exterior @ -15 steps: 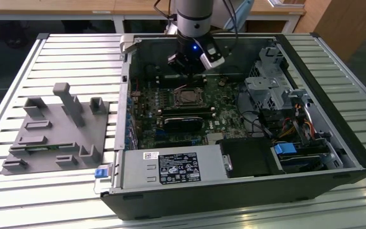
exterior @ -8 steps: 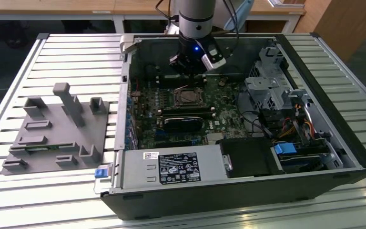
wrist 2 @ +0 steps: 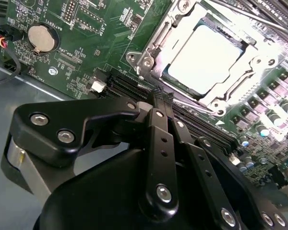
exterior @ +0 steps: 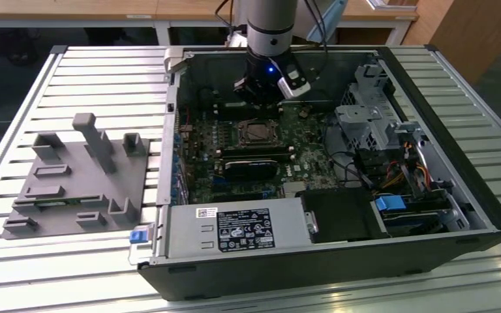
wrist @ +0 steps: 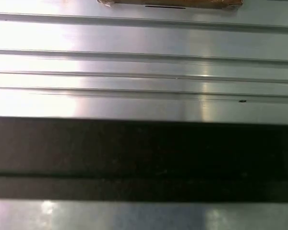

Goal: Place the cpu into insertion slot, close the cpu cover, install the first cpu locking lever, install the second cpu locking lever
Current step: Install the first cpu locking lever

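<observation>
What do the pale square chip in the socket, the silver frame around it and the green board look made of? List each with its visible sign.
The pale square cpu: metal face by the look, smooth satin, reflecting light evenly.
The silver cpu cover framing it: seemingly stamped sheet metal, bright, with thin bent edges.
The green circuit board: probably lacquered laminate, slightly glossy, with printed traces and soldered parts.

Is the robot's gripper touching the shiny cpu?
Apart. In the second wrist view the gripper sits over the memory slots, with board showing between it and the cpu.
</observation>
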Controlling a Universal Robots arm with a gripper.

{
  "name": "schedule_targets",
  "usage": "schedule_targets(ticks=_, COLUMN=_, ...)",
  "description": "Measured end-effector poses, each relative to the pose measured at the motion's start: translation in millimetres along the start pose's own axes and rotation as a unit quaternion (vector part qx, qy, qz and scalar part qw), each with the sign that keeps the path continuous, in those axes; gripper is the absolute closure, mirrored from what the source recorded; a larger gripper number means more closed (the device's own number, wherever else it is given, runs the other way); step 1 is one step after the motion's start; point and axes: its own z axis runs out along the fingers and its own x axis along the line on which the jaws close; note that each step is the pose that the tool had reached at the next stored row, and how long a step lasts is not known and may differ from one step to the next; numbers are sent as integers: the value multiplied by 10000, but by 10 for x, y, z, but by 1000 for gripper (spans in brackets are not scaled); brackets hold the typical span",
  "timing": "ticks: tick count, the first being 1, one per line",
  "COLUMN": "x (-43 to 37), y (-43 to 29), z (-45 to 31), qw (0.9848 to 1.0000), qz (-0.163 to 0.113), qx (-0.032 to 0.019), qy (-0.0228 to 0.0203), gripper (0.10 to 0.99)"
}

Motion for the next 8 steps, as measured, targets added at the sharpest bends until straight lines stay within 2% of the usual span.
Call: schedule_targets(ticks=8, x=-11, y=-3, z=58, qw=10000, qz=0, qx=10, qy=0, gripper=976)
